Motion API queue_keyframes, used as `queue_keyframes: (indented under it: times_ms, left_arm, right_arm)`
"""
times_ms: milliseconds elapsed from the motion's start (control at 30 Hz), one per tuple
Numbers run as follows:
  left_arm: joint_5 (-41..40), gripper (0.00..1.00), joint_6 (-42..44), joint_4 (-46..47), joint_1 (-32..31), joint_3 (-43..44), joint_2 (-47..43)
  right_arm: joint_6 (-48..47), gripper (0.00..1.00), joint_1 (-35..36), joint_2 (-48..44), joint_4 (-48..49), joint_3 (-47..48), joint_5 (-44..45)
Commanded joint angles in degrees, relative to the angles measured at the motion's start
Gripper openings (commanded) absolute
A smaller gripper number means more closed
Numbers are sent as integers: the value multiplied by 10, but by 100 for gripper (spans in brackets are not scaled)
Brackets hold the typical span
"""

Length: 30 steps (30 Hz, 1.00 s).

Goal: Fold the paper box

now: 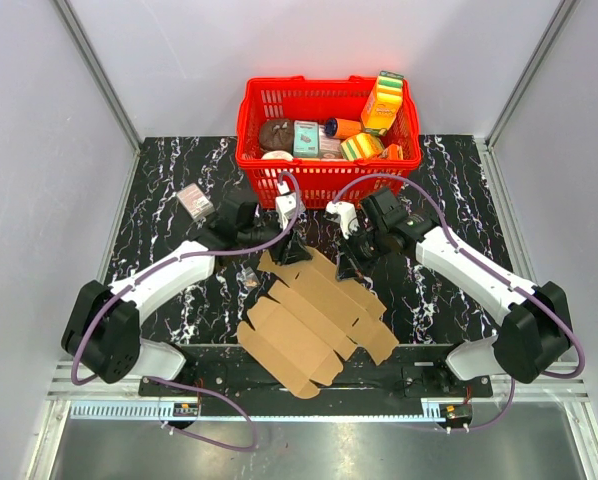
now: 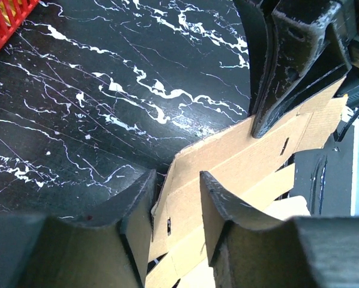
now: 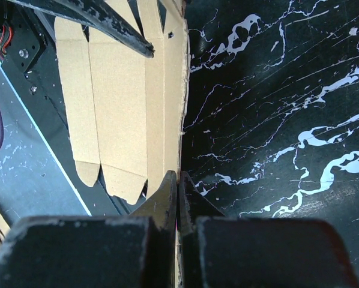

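Box (image 1: 314,320) lies on the tabletop (image 1: 179,255) between both arms, long creases running far-left to near-right, far edge raised. Right claw (image 3: 178,183) pinches that edge. Left claw (image 2: 176,195) straddles it, partly open.

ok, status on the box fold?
Left claw open, astride far edge of the paper box. Right claw shut on that same edge. Rest lies flat, unfolded. Red basket close behind.

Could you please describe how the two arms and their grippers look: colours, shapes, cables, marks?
Both the left arm and right arm have white shells and black joints. A purple cable runs along each. The left gripper and right gripper have black, tapered fingers with whitish scuffs.
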Motion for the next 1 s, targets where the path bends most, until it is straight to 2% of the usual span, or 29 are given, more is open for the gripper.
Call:
queue_keyframes:
  times_ms: [0,100,233,767,967]
  left_arm:
    - [-15,38,14,-10,-10,29,5]
    - [-31,32,11,-17,-16,31,3]
    - [-69,29,6,-31,-26,38,2]
    - [-278,8,-21,-107,-99,92,22]
    - [-360,0,-62,-122,-122,115,44]
  right_arm:
    - [2,0,5,-17,11,23,3]
    - [10,0,4,-22,14,20,13]
    - [15,0,4,-27,16,21,28]
    - [48,0,5,-27,34,23,66]
    - [86,0,5,-29,45,29,85]
